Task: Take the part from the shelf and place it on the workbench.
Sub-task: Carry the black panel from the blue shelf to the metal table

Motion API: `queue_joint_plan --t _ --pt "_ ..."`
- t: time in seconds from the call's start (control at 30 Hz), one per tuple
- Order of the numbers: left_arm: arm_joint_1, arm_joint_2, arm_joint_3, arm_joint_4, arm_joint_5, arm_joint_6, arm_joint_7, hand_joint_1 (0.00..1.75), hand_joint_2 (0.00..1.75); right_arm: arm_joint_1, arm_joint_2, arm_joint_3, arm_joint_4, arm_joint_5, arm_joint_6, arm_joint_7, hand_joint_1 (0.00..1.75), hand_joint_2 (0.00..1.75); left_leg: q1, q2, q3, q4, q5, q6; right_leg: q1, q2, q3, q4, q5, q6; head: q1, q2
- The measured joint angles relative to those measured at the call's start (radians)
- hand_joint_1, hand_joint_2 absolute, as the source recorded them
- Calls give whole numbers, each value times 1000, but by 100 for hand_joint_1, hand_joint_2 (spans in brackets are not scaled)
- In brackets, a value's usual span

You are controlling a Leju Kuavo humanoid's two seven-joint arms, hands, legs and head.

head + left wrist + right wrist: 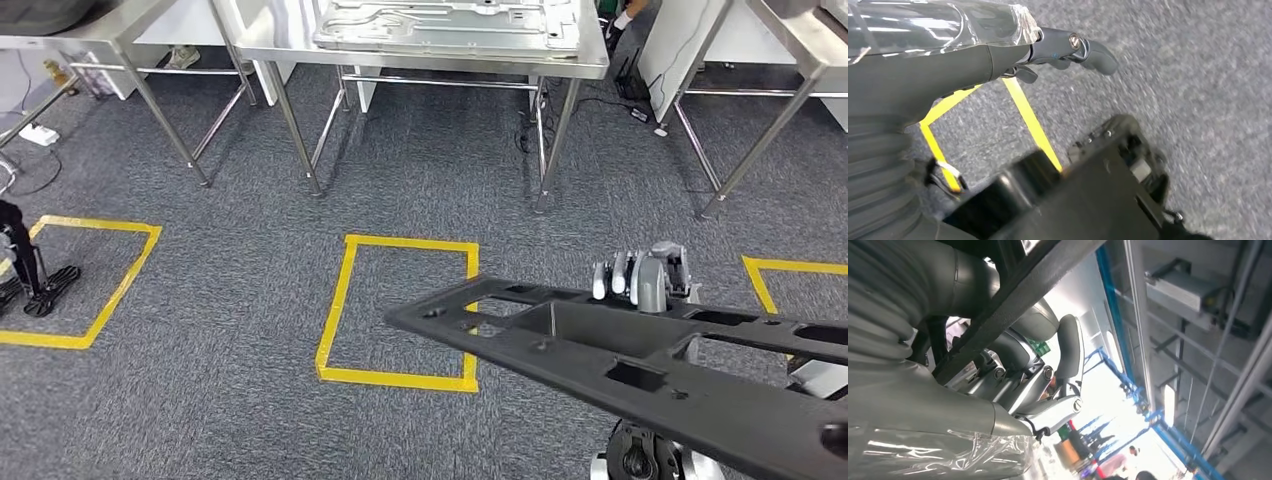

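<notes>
Black plastic part (640, 360), long w/ cut-outs, runs across the head view from centre to the lower right, carried above grey carpet and a yellow tape square (400, 310). Right hand (645, 278) sits at its far edge, fingers wrapped over the rim, gripping it. Steel surface (590, 62) stands ahead, well apart, already carrying a silver panel (450, 25).

Left wrist: left hand (1058, 50) hangs over carpet, fingers loosely curled, nothing in them; it's open.

Right wrist: right-hand fingers clamp a dark bar of the part (1013, 300), ceiling beyond.

Risk, imo: one-hand hold near one side of a long part, so it could sag, twist or slip out; free end could clip a surface leg on approach.
</notes>
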Motion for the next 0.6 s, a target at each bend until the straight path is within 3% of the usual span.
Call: queue_joint_plan --t 0.1,0.13,0.17,0.2,0.27,0.3,0.37,0.47,0.53,0.6 --pt "1 4 0 0 1 -1 -2 0 175 -11 -11 3 -6 11 -10 7 175 175 1 -7 21 -2 -9 7 1 9 -100 172 -76 6 3 0" --pt "3 4 0 0 0 -1 -3 0 175 -11 -13 4 -6 13 -13 9 175 175 1 -9 28 -2 -14 7 1 10 -133 216 -84 10 4 0" --pt "4 4 0 0 0 -1 -4 0 175 -11 -16 6 -7 17 -14 12 175 175 2 -12 36 -2 -22 5 0 10 -151 226 -74 13 4 0" --pt "6 4 0 0 0 -2 -4 0 175 -11 -18 8 -7 21 -15 15 175 175 3 -15 46 -1 -30 2 -2 10 -149 197 -44 16 4 0" --pt "7 4 0 0 0 -3 -6 0 175 -11 -20 12 -7 29 -16 21 175 175 6 -20 70 0 -51 -7 -5 11 -107 66 44 20 4 0" --pt "6 4 0 0 0 -3 -6 0 175 -12 -21 15 -7 32 -16 24 175 175 6 -21 79 2 -61 -13 -5 11 -88 9 65 18 5 0" --pt "4 5 0 0 0 -3 -7 0 175 -13 -21 22 -6 37 -16 30 175 175 4 -22 86 6 -77 -27 -2 11 -71 -42 77 3 5 0" --pt "2 5 0 0 -1 0 -8 0 175 -15 -21 35 -6 43 -15 32 175 175 4 -19 83 29 -83 -41 -2 10 -62 -45 69 -20 4 0" --pt "-2 6 0 0 -2 4 -9 0 175 -17 -19 45 -6 44 -14 30 175 175 8 -16 29 124 -96 -51 -7 8 -50 -47 63 -30 2 0" --pt "-4 5 0 0 -2 8 -8 0 175 -16 -18 54 -4 41 -11 28 175 175 14 -14 -63 261 -139 -64 -7 7 -42 -47 52 -35 0 0"
